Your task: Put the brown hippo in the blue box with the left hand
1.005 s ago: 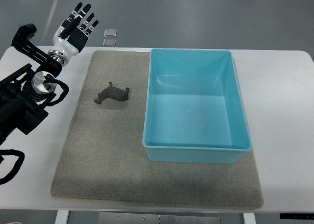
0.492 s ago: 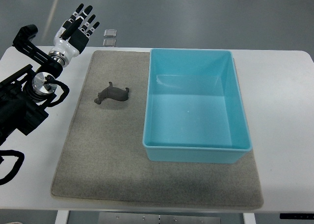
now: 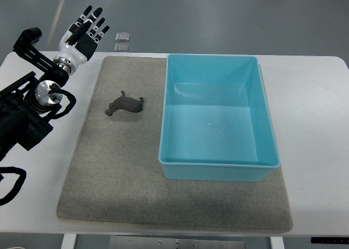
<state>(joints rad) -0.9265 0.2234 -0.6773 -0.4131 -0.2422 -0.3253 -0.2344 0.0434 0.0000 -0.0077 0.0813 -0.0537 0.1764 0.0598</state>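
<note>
Meanwhile, the left hand (image 3: 82,34) was seen at the far left corner of the white counter (image 3: 311,107), fingers spread and nothing held. The brown hippo (image 3: 125,104) was found lying on the grey mat (image 3: 120,172), well apart from that hand and near the left wall of the blue box (image 3: 218,164), which was set on the mat's right part.

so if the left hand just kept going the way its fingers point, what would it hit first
Probably nothing. The left hand is open, its fingers aimed up and right past the table's far edge, towards bare floor. The brown hippo and blue box lie off that line. Height is unclear.
</note>
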